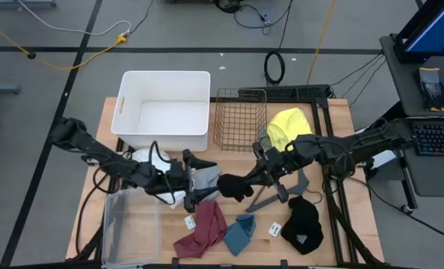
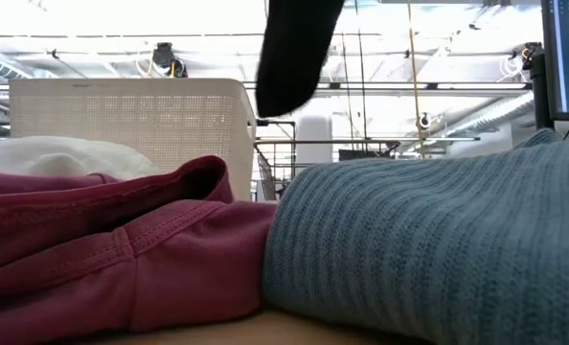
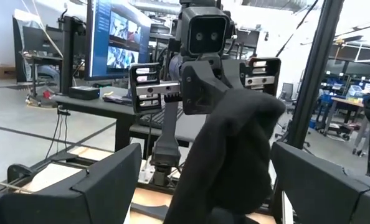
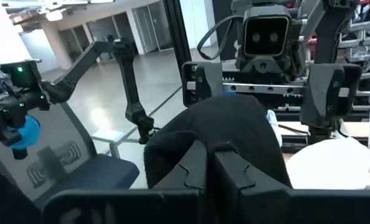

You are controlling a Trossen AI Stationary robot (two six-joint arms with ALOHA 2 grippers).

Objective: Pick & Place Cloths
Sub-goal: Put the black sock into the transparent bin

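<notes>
Black cloth point(image 1: 235, 186) hangs above the tabletop point(image 1: 341, 127) centre, clamped in the closed fingers of the right gripper point(image 1: 256, 178). Left gripper point(image 1: 196, 178) faces it from just beside, fingers spread wide, one on each side of the cloth, gripping nothing. On the tabletop lie a maroon cloth point(image 1: 201, 228) touching a teal cloth point(image 1: 240, 232), a second black cloth point(image 1: 303, 224), a yellow cloth point(image 1: 286, 125) beside the wire basket point(image 1: 239, 118), and a white cloth point(image 1: 151, 159) near the white bin point(image 1: 164, 108).
</notes>
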